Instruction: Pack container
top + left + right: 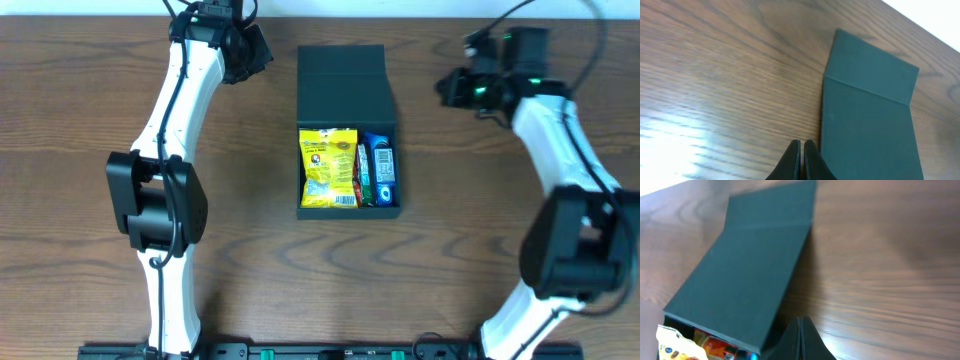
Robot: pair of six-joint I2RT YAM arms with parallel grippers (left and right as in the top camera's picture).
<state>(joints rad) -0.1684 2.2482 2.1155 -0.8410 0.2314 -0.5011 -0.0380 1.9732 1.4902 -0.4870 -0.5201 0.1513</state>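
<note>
Jaws on both arms are pressed together with nothing between them: the left gripper (247,50) hangs near the far edge of the wooden table (90,290), off the container's far left corner, and its fingers (796,155) show as a closed black wedge just beside the lid; the right gripper (450,88) sits off the far right side, its fingers (801,335) likewise shut over bare wood. Between the two arms, at the middle of the table, lies the container (343,85), a dark teal-black box with its flap lid open toward the far edge and a fold line running across that flap. Its uncovered tray holds three packets side by side: a broad yellow packet (328,167) filling the left part, a narrow green and orange packet (364,175) in the middle, and a blue packet (381,165) against the right wall. Each packet lies with its length running near to far, in line with the box. Box and flap together make a long rectangle whose long axis runs from the robot's side to the far edge, tray end nearer the arm bases. From the right wrist the flap (745,280) is seen slanting, its front edge overhanging the packets' ends; how steeply it is raised I cannot tell.
</note>
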